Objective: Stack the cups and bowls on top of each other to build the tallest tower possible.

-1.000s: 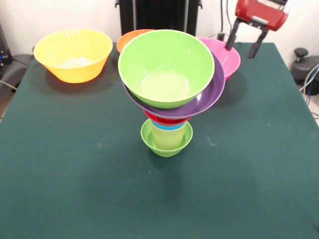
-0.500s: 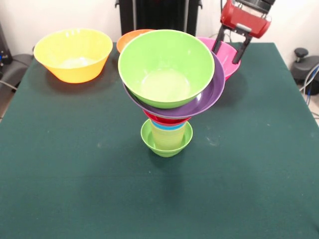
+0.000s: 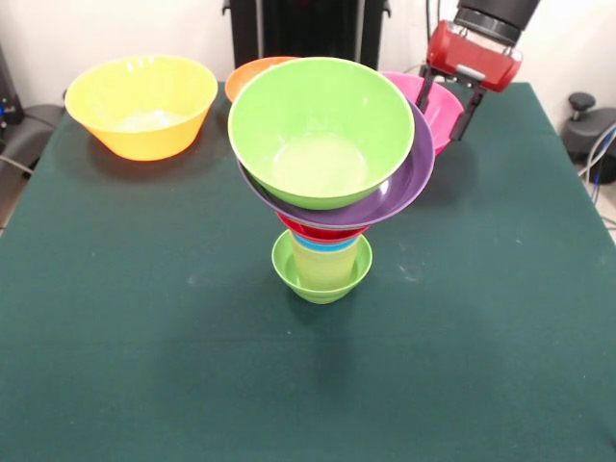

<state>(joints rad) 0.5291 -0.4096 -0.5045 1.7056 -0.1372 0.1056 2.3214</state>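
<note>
Straddling pink bowl (image 3: 445, 114) rim, spread fingers (image 3: 466, 114), tower (image 3: 325, 183) beside

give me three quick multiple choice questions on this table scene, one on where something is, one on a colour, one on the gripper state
1. Where is the gripper?
A. inside the yellow bowl
B. at the pink bowl's rim
C. on the bare cloth at the front

2. What colour is the bowl directly under the big green bowl in the tower?
A. purple
B. orange
C. yellow

3. How is the gripper set?
A. shut on a blue cup
B. shut on the orange bowl
C. open, one finger on each side of the pink rim

Answers:
1 B: its fingers hang at the pink bowl, far from the yellow bowl.
2 A: the purple bowl rims out beneath the green one.
3 C: both dark fingers are spread apart with the rim between them.
</note>
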